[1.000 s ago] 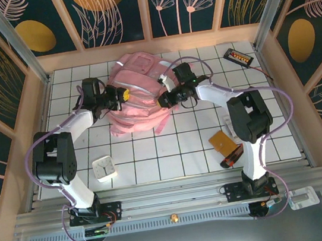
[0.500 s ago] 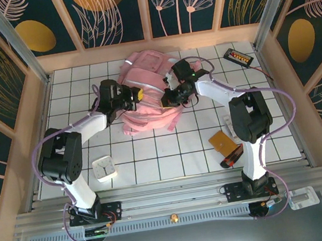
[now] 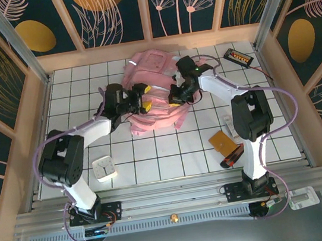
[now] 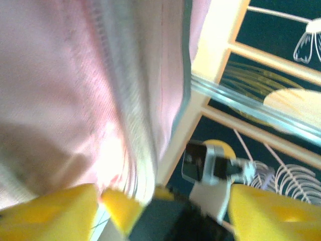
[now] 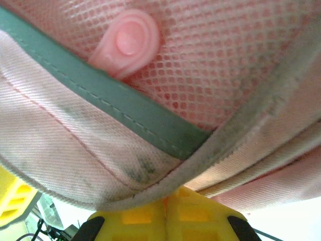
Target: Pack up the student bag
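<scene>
Two loose items lie nearest the arm bases, a white clock [image 3: 103, 168] and an orange booklet [image 3: 223, 142], both where they were a second ago on the table [image 3: 154, 157]. So nothing has gone in yet, and I judge the packing not started.

Further out, the left gripper [image 3: 142, 98] has just let go. Its yellow fingers [image 4: 50, 211] now stand wide apart beside the pink fabric, where a moment before they were clamped. The right gripper [image 3: 179, 96] stays pressed together, and in its wrist view its fingers [image 5: 165, 208] meet right at a piped seam, apparently pinching it.

The student bag [image 3: 159, 113] has slid away from the left side toward the far middle of the table and lies bunched between the two grippers. With one side released, it now hangs on the right grip alone. That suggests the left arm is free to find a new hold or a zip.

Much is unclear. The left wrist view is smeared by motion, and a pale zip-like streak is all that reads on the bag. Whether any compartment is open cannot be told. The seam covers the right fingertips, so how much cloth they hold is hidden.

Farthest off, a black device [image 3: 239, 57] sits by the right rear corner.
</scene>
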Motion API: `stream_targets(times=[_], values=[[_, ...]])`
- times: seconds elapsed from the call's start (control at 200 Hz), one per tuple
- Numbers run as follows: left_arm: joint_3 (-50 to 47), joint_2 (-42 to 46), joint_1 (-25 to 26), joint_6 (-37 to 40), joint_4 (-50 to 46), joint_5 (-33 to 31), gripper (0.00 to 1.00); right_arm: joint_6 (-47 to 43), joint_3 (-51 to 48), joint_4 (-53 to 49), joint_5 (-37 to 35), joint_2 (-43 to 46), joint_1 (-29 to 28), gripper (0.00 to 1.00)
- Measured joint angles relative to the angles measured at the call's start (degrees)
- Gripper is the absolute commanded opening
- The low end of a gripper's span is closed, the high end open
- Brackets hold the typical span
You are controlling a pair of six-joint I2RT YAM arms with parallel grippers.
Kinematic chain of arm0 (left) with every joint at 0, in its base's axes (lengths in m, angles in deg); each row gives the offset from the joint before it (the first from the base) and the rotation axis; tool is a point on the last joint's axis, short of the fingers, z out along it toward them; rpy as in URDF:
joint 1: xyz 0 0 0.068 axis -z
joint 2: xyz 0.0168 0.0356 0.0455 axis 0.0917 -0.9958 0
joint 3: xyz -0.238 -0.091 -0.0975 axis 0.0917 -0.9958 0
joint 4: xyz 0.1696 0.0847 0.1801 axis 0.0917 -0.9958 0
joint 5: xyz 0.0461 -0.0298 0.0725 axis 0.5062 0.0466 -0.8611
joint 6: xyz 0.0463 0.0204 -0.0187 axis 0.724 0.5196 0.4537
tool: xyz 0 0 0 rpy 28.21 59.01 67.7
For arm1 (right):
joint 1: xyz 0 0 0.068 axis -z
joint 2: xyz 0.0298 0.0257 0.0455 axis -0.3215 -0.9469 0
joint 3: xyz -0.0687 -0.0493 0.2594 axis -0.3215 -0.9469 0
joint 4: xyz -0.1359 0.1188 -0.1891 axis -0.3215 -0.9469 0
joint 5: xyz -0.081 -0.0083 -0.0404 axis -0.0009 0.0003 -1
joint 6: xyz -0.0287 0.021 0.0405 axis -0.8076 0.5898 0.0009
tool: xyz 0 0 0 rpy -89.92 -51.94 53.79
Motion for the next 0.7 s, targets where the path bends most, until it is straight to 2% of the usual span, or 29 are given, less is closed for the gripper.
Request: stream_targets(times=[0.175,0.255,0.33,0.41,0.495,0.57,0.635,0.701], values=[[3.98,5.97,-8.04,14.12,-15.91,1.99,0.99,-1.57,-0.02,-0.02,-1.55,0.0,3.54,0.0],[10.19,4.37,-11.32,22.73,-24.7,1.64,0.99,-2.25,-0.07,-0.02,-2.38,0.02,4.87,0.0],[20.11,-0.68,-12.79,32.39,-33.86,0.57,0.98,-2.62,-0.13,-0.04,-3.08,0.02,5.44,0.0],[31.21,-7.45,-12.9,40.65,-41.4,0.2,0.88,-2.86,-0.22,-0.04,-3.67,0.02,5.53,0.0],[42.58,-15.19,-12.79,48.15,-48.57,-0.07,0.72,-3.06,-0.37,-0.07,-3.76,0.02,5.53,0.0],[50.66,-21.24,-12.7,53.99,-54.29,0.48,0.65,-3.08,-0.42,-0.24,-3.85,0.02,5.53,0.0],[55.3,-25.24,-12.7,57.4,-57.9,0.79,0.55,-3.21,-0.42,-0.37,-3.87,0.02,5.53,0.0],[57.29,-27.74,-12.7,59.56,-60.06,1.25,0.53,-3.23,-0.42,-0.5,-3.89,0.02,5.53,0.0]])
